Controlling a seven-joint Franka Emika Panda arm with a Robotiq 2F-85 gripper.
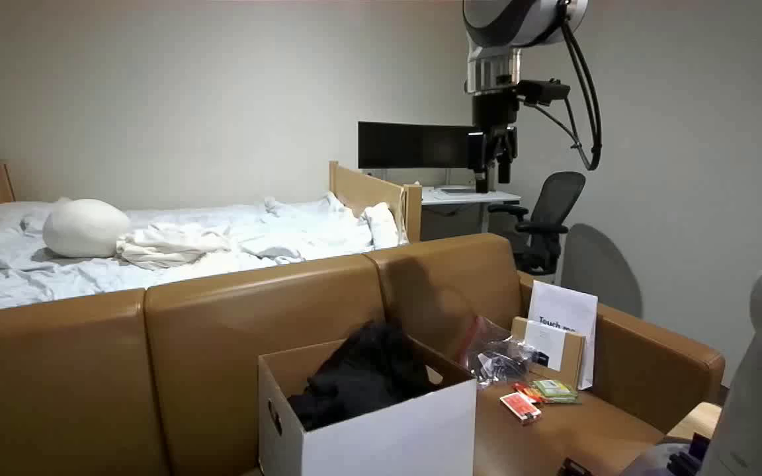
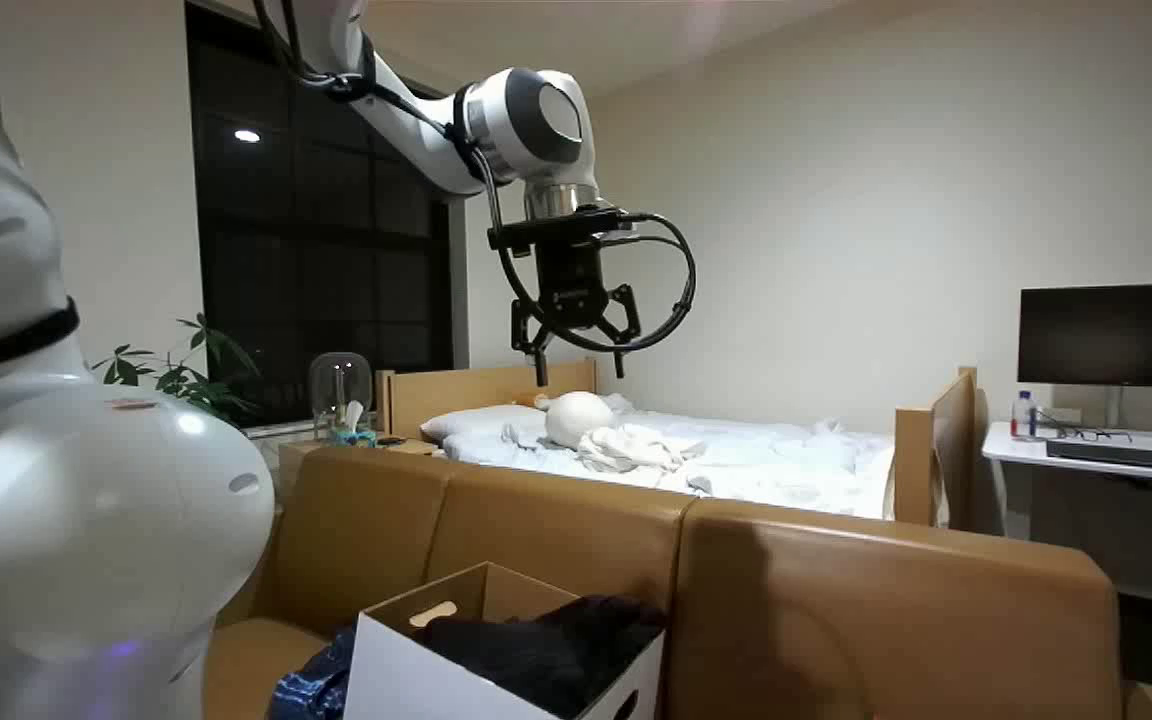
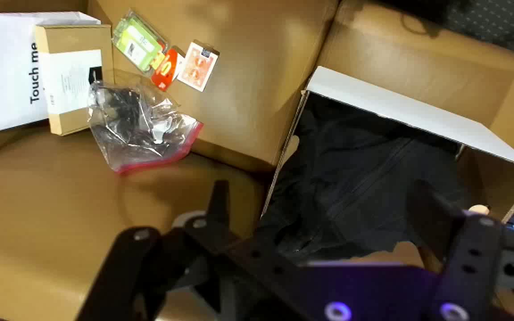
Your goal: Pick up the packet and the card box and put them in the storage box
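The green packet (image 3: 137, 42) lies flat on the sofa seat in the wrist view. It also shows in an exterior view (image 1: 556, 390). A red and orange piece lies against it; I cannot tell if it is part of it. The red card box (image 3: 198, 66) lies flat beside that piece, and also shows in an exterior view (image 1: 521, 407). The white storage box (image 1: 387, 436) stands open on the sofa, also in an exterior view (image 2: 426, 675) and the wrist view (image 3: 417, 111). My gripper (image 1: 493, 180) is open and empty, high above the sofa, also in an exterior view (image 2: 581, 376).
Black cloth (image 3: 350, 178) fills much of the storage box. A clear zip bag (image 3: 145, 129), a brown box (image 3: 72, 80) and a white "Touch me" envelope (image 3: 2, 71) are near the packet. The sofa backrest (image 1: 262, 304) rises behind. A shiny blue item (image 2: 316, 680) touches or adjoins the storage box.
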